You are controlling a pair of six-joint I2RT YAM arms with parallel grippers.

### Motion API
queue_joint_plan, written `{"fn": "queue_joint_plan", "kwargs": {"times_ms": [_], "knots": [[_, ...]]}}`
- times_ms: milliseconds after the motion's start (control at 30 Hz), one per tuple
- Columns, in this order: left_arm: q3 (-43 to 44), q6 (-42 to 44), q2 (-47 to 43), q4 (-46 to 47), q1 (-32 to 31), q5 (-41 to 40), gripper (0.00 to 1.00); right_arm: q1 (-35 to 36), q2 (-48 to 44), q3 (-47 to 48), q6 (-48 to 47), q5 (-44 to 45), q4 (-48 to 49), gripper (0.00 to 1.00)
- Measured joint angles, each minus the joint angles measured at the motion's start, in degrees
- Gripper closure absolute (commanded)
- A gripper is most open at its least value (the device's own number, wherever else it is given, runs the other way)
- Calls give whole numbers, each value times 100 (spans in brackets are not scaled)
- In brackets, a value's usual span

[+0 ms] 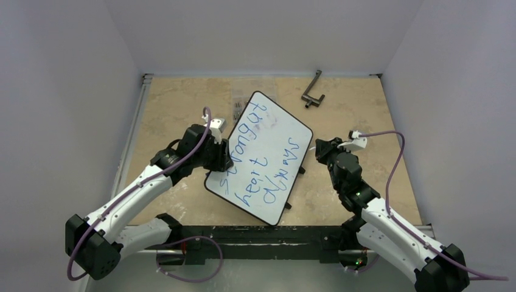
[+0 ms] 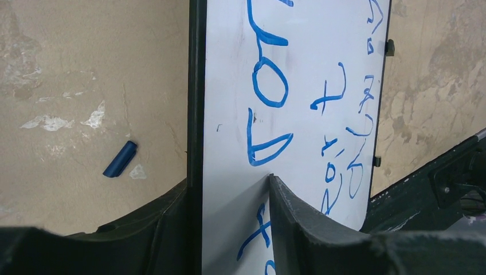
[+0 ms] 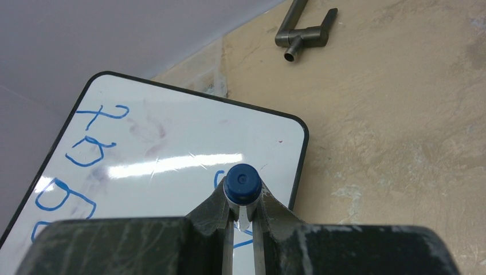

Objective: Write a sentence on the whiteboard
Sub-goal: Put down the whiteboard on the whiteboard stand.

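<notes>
Left tool (image 2: 228, 184) jaws apart astride whiteboard (image 1: 286, 131) edge: back off straight, no dragging. Right tool (image 3: 242, 206) clamped on marker (image 3: 242, 182): keep clear of sentence (image 1: 255, 167).

Light is being reflected by the glossy, smooth whiteboard (image 3: 172, 143); a matt, mottled stone-like finish is being shown by the table (image 3: 401, 114), smooth blue plastic by the marker (image 3: 242, 182).

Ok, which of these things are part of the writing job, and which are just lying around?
Job: whiteboard; blue sentence on it; blue marker clamped in the right gripper.
Lying about: blue cap beside the board, probably the marker's; grey metal handle beyond the board.
</notes>
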Motion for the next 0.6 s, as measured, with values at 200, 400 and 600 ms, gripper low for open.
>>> {"fn": "queue_joint_plan", "kwargs": {"times_ms": [200, 400, 600], "knots": [[-11, 31, 17, -28, -4, 2, 51, 0, 0, 0, -2, 0, 0, 100], [17, 59, 42, -173, -7, 7, 44, 0, 0, 0, -2, 0, 0, 100], [205, 114, 105, -505, -11, 31, 36, 0, 0, 0, -2, 0, -2, 100]]}}
